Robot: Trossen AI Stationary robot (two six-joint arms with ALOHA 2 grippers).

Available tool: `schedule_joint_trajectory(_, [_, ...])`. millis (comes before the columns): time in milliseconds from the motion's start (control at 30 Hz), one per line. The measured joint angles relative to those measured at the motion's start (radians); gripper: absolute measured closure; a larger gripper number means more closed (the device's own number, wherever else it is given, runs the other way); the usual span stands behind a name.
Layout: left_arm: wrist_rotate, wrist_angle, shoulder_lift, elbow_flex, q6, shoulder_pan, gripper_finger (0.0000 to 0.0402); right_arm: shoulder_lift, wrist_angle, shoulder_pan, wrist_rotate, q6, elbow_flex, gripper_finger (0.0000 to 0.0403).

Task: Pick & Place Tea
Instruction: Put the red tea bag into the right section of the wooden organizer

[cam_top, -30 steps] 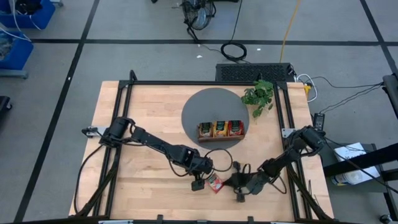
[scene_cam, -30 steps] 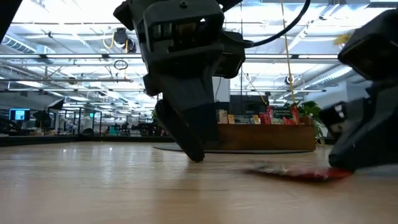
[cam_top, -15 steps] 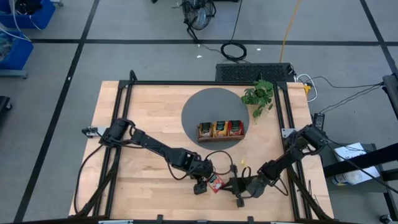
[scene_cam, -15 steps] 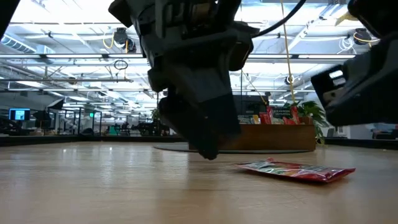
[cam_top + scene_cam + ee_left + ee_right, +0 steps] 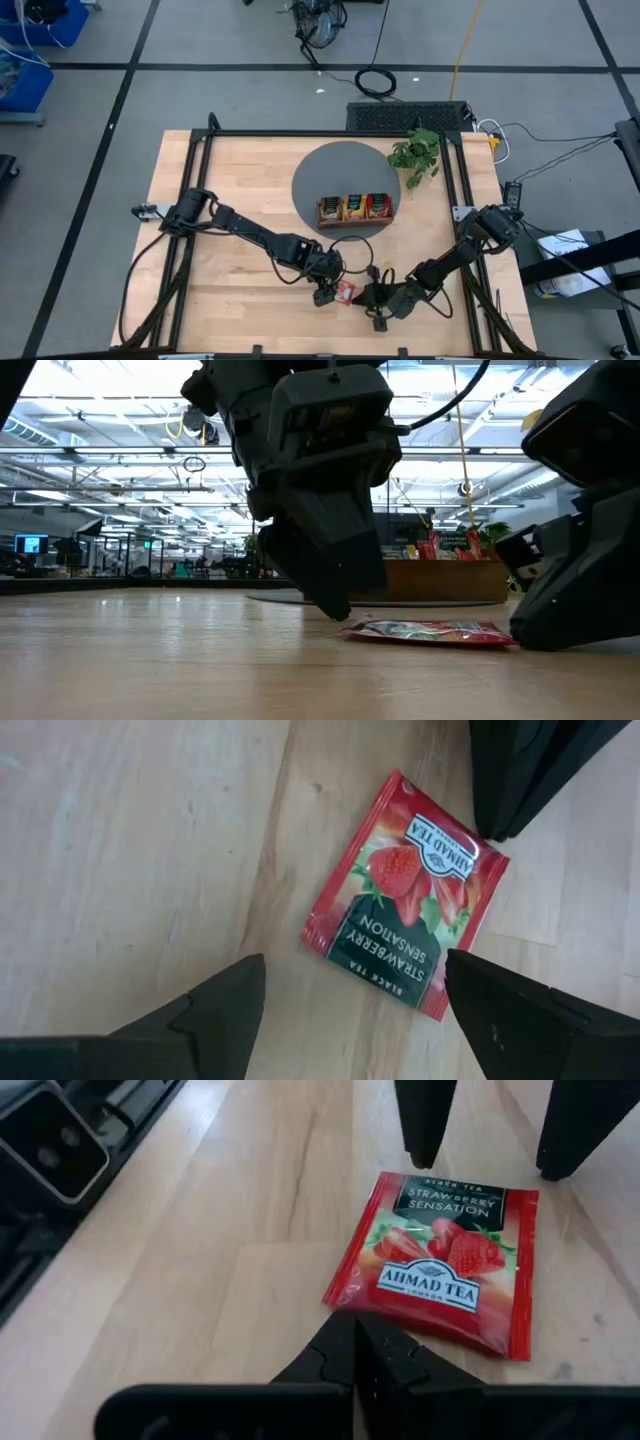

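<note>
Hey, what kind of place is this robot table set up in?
Probably a big industrial lab or workshop hall: a ceiling of exposed trusses and strip lights, a grey floor marked with dark lines, and loose cables beyond the wooden table.

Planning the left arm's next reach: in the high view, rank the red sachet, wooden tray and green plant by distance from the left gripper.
From the left gripper:
1. Red square strawberry tea sachet, lying right beside it.
2. Brown wooden tray, on the grey round mat.
3. Green leafy plant, at the far right corner.

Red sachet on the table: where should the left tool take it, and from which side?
The red sachet lies flat on the wood, so it probably needs an edge grip from above. The open left tool already straddles its dark-labelled end; the shut right tool braces the opposite edge.
</note>
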Motion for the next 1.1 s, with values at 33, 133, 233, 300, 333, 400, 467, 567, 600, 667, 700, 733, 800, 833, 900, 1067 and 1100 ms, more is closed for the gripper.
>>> schedule_joint_trajectory(33, [0.001,0.005,-0.001,-0.006,0.000,0.001,0.0094,0.001,0.004,-0.003,-0.004,0.010,-0.006,0.0403])
schedule_joint_trajectory(133, [0.016,0.031,-0.004,-0.025,-0.012,0.006,0.0094,0.003,0.014,-0.007,-0.008,0.007,-0.020,0.0403])
schedule_joint_trajectory(233, [0.033,0.059,-0.005,-0.037,-0.020,0.007,0.0094,-0.010,0.042,0.010,0.017,-0.055,-0.022,0.0403])
schedule_joint_trajectory(300, [0.033,0.056,-0.005,-0.038,-0.020,0.007,0.0094,-0.038,0.035,0.026,0.029,-0.091,-0.026,0.0403])
schedule_joint_trajectory(333, [0.033,0.054,-0.005,-0.038,-0.020,0.007,0.0094,-0.054,0.022,0.034,0.045,-0.104,-0.027,0.0403])
schedule_joint_trajectory(400, [0.029,0.056,-0.005,-0.038,-0.021,0.006,0.0094,-0.081,0.024,0.050,0.081,-0.132,-0.027,0.0403])
schedule_joint_trajectory(467, [0.016,0.055,-0.004,-0.038,-0.026,0.002,0.0094,-0.102,0.048,0.058,0.103,-0.162,-0.026,0.0403])
schedule_joint_trajectory(567, [-0.020,0.055,-0.003,-0.038,-0.029,-0.007,0.0094,-0.103,0.061,0.050,0.102,-0.188,-0.014,0.0403])
schedule_joint_trajectory(600, [-0.033,0.054,-0.003,-0.038,-0.031,-0.012,0.0094,-0.103,0.058,0.046,0.101,-0.193,-0.009,0.0403])
schedule_joint_trajectory(667, [-0.047,0.048,-0.003,-0.038,-0.037,-0.018,0.0094,-0.093,0.063,0.030,0.082,-0.195,0.004,0.0403])
schedule_joint_trajectory(700, [-0.053,0.047,-0.003,-0.038,-0.038,-0.021,0.0094,-0.090,0.064,0.024,0.069,-0.196,0.006,0.0403])
schedule_joint_trajectory(733, [-0.058,0.044,-0.002,-0.039,-0.043,-0.024,0.0094,-0.084,0.063,0.017,0.054,-0.195,0.006,0.0403])
schedule_joint_trajectory(800, [-0.064,0.037,-0.002,-0.039,-0.044,-0.027,0.0094,-0.067,0.061,0.004,0.034,-0.180,0.007,0.0403])
schedule_joint_trajectory(833, [-0.068,0.034,-0.002,-0.039,-0.045,-0.030,0.0094,-0.059,0.055,-0.002,0.024,-0.169,0.007,0.0403])
schedule_joint_trajectory(900, [-0.081,0.028,-0.002,-0.039,-0.045,-0.032,0.0094,-0.040,0.045,-0.011,0.022,-0.149,0.007,0.0403])
schedule_joint_trajectory(1067, [-0.082,0.020,-0.002,-0.038,-0.045,-0.032,0.0094,0.003,0.044,-0.040,-0.005,-0.083,0.009,0.0403])
schedule_joint_trajectory(1100, [-0.082,0.020,-0.002,-0.038,-0.045,-0.032,0.0094,0.008,0.041,-0.046,-0.012,-0.067,0.009,0.0403])
